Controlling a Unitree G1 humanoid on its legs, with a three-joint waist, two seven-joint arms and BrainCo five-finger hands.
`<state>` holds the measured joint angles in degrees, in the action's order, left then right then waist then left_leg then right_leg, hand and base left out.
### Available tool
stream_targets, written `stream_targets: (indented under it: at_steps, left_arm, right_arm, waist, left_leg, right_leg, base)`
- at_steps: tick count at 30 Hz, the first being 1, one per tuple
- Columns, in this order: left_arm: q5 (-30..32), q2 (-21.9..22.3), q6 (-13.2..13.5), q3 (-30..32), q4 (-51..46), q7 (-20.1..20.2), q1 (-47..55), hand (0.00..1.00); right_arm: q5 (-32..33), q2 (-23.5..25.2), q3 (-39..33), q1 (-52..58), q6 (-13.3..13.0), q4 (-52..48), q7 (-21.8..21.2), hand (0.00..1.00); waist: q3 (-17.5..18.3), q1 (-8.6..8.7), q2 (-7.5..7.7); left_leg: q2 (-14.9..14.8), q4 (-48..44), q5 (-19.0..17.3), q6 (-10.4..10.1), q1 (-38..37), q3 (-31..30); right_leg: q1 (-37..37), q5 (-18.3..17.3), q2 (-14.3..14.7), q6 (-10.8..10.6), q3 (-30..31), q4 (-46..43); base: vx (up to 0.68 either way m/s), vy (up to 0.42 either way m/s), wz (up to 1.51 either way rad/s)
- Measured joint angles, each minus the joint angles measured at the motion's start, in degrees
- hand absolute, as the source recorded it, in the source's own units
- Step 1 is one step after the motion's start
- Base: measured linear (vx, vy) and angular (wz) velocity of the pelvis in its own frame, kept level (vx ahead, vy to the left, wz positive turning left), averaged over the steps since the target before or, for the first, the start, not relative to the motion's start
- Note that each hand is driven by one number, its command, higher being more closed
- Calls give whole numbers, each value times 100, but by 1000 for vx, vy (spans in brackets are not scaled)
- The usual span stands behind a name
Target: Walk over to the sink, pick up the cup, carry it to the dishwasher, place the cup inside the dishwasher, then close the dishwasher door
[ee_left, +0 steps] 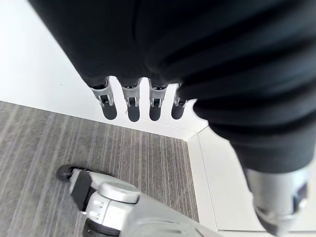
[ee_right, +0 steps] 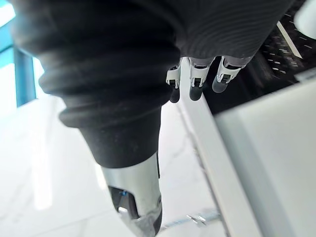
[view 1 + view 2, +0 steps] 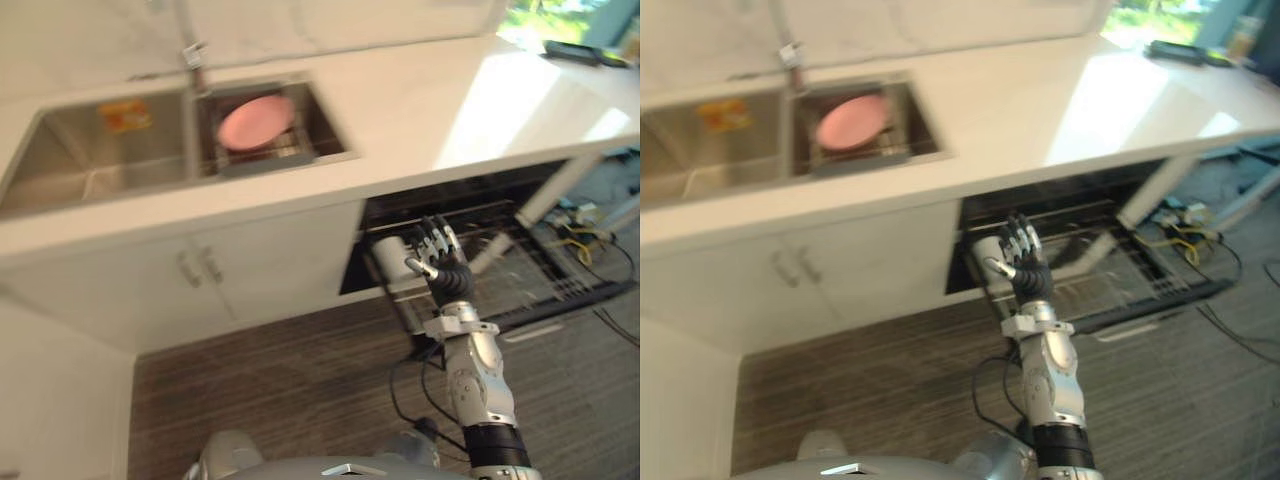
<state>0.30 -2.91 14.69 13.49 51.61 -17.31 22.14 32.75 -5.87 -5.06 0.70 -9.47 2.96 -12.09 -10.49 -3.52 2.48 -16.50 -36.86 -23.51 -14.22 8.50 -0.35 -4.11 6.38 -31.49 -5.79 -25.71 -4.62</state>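
A pale cup (image 3: 388,254) stands at the left end of the pulled-out wire rack (image 3: 520,268) of the open dishwasher under the white counter. The dishwasher's dark door (image 3: 585,296) hangs lowered toward the floor. My right hand (image 3: 442,262) is raised just right of the cup, in front of the rack, open with straight fingers and holding nothing. Its fingers (image 2: 196,81) point along the counter edge in the right wrist view. My left hand (image 1: 129,101) is open over the striped floor by a white cabinet, empty.
The steel sink (image 3: 95,165) is set in the counter at the left, with a pink plate (image 3: 256,121) on a rack in its right basin and a faucet (image 3: 193,55) behind. White cabinet doors (image 3: 200,268) stand below. Dark items (image 3: 585,53) lie on the counter's far right.
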Motion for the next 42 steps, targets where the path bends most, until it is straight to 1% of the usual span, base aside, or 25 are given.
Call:
stream_targets:
  at_steps: [1,2,3,4,5,6,8,9,11,13,14,15,16,17,20,22,29,33,35,37,38,39,40,41,42]
  left_arm:
    - [-4,-45,-41,18,-3,5,-26,0]
    - [-12,-161,-212,140,-41,51,-137,0]
    - [-23,-219,-353,306,-93,70,-220,0]
    - [-28,-240,-391,403,-121,88,-248,0]
    - [-141,-282,-450,450,-166,154,-306,0]
    - [-223,-298,-458,437,-149,225,-372,0]
    - [-225,-289,-457,349,-110,344,-421,0]
    - [-143,-275,-457,232,-45,387,-498,0]
    - [-4,-281,-431,-25,44,384,-529,0]
    - [-24,-287,-427,-128,158,376,-543,0]
    - [-66,-277,-415,-128,210,378,-550,0]
    - [-129,-292,-390,-128,240,384,-573,0]
    - [-122,-296,-310,-123,359,398,-622,0]
    - [-122,-275,-293,-125,360,399,-624,0]
    - [-32,-203,-167,-255,428,435,-656,0]
    - [8,-81,-137,-273,484,438,-666,0]
    - [354,-143,-96,-486,552,435,-667,0]
    - [457,-223,-109,-519,589,437,-654,0]
    - [506,-218,-108,-519,588,436,-667,0]
    - [512,-123,-109,-510,593,434,-631,0]
    - [513,-85,-106,-463,588,430,-626,0]
    - [508,-75,-105,-461,555,427,-612,0]
    - [495,-16,-106,-446,516,393,-561,0]
    - [473,-29,-115,-437,523,389,-534,0]
    - [428,-14,-132,-435,526,391,-485,0]
  right_arm:
    - [-12,28,50,30,5,-23,3,0]
    - [-79,117,162,152,10,-208,6,0]
    - [-105,162,209,296,9,-468,-5,0]
    - [-101,190,205,386,4,-605,-3,0]
    - [-97,215,192,551,-44,-861,-7,0]
    - [-108,218,193,661,-125,-1055,-16,0]
    - [-104,182,181,741,-314,-1235,14,0]
    - [-95,129,102,760,-425,-1281,31,0]
    - [-94,98,-62,762,-459,-1196,105,0]
    - [-42,75,-123,753,-485,-1043,224,0]
    - [-7,91,-128,768,-525,-1031,277,0]
    - [55,100,-128,760,-549,-1032,282,0]
    - [92,86,-223,682,-597,-990,294,0]
    - [92,86,-241,679,-619,-974,296,0]
    - [80,88,-448,638,-728,-921,414,0]
    - [76,91,-482,760,-723,-920,515,0]
    - [67,415,-477,1169,-717,-1282,532,0]
    - [71,528,-520,1318,-733,-1345,720,0]
    - [85,548,-586,1318,-787,-1346,741,0]
    - [96,546,-651,1363,-790,-1468,769,0]
    - [98,557,-656,1440,-811,-1762,787,0]
    - [101,549,-660,1472,-838,-1890,791,0]
    - [113,528,-709,1470,-856,-2184,789,0]
    - [115,531,-729,1453,-896,-2261,788,0]
    - [118,542,-759,1402,-976,-2264,790,0]
  waist:
    - [12,-11,39]
    - [50,-48,132]
    - [58,-101,135]
    - [59,-96,136]
    - [64,-69,144]
    - [85,83,156]
    - [236,250,207]
    - [287,280,223]
    - [270,284,177]
    - [272,290,161]
    - [316,295,82]
    - [362,306,165]
    - [467,288,252]
    - [468,298,249]
    - [509,400,49]
    - [557,412,-164]
    - [606,483,-184]
    - [600,541,-100]
    - [561,528,-99]
    - [467,512,-222]
    - [429,535,-252]
    - [371,566,-332]
    - [319,592,-292]
    - [280,574,-287]
    - [274,570,-324]
  left_leg:
    - [63,-100,-35,50,91,-10]
    - [193,-311,-155,302,310,-16]
    - [255,-291,-153,539,312,16]
    - [313,-189,-98,627,267,7]
    - [468,151,97,756,161,-67]
    - [665,580,382,863,155,-188]
    - [981,1241,827,969,238,-273]
    - [1143,1531,1051,968,262,-276]
    - [1244,1864,1305,988,85,-262]
    - [1186,2190,1465,984,-288,-249]
    - [1108,2351,1517,944,-410,-240]
    - [1129,2438,1553,923,-467,-219]
    - [1139,2761,1703,872,-643,-84]
    - [1135,2824,1740,867,-678,-67]
    - [1078,3360,2073,845,-874,76]
    - [1077,3723,2256,859,-1081,242]
    - [1087,4134,2448,916,-1396,484]
    - [1083,4116,2410,908,-1497,598]
    - [1036,3566,2071,887,-1320,698]
    - [809,2549,1593,852,-1060,764]
    - [638,1425,1317,896,-645,900]
    - [518,751,1322,940,-344,997]
    - [267,-349,1568,1044,129,1064]
    - [231,-636,1656,1016,273,1084]
    - [240,-680,1487,967,281,1136]
  right_leg:
    - [25,-161,-28,180,-15,31]
    - [-77,-650,-95,746,51,-285]
    - [-208,-743,117,661,247,-1044]
    - [-195,-857,298,498,369,-1381]
    - [-80,-1092,800,247,585,-1850]
    - [57,-1542,1399,-5,788,-1934]
    - [77,-1852,2035,-152,937,-1579]
    - [131,-1766,2177,-96,996,-1199]
    - [149,-1561,2155,11,1145,-1135]
    - [230,-1460,2192,165,1244,-1303]
    - [295,-1497,2334,207,1329,-1041]
    - [374,-1391,2416,225,1403,-768]
    - [608,-1294,2410,35,1407,-266]
    - [626,-1269,2414,25,1410,-214]
    - [636,-1045,2481,56,1465,50]
    - [642,-928,2488,37,1593,154]
    - [698,-868,2487,20,1766,157]
    - [709,-874,2488,9,1895,85]
    - [609,-1042,2477,51,2030,-186]
    - [631,-1292,2573,140,2045,-458]
    - [631,-1394,2593,127,2020,-586]
    - [627,-1463,2612,146,2000,-690]
    - [716,-1539,2643,208,2023,-803]
    - [788,-1562,2640,237,2042,-797]
    - [873,-1595,2596,223,2054,-784]
  base:
    - [-300,575,36]
    - [-209,470,21]
    - [-180,440,20]
    - [-68,363,22]
    - [-18,264,56]
    - [6,223,64]
    - [51,164,60]
    - [74,145,37]
    - [76,129,17]
    - [59,63,5]
    - [0,0,0]
    - [14,-69,-21]
    - [23,-61,-24]
    - [10,-73,-30]
    - [-81,-25,-17]
    - [-97,14,-25]
    - [-97,14,-15]
    - [-41,16,-12]
    - [-16,9,-27]
    - [-6,-13,-24]
    - [0,0,0]
    - [0,0,0]
    - [0,0,0]
    - [69,-12,-8]
    - [121,66,-5]
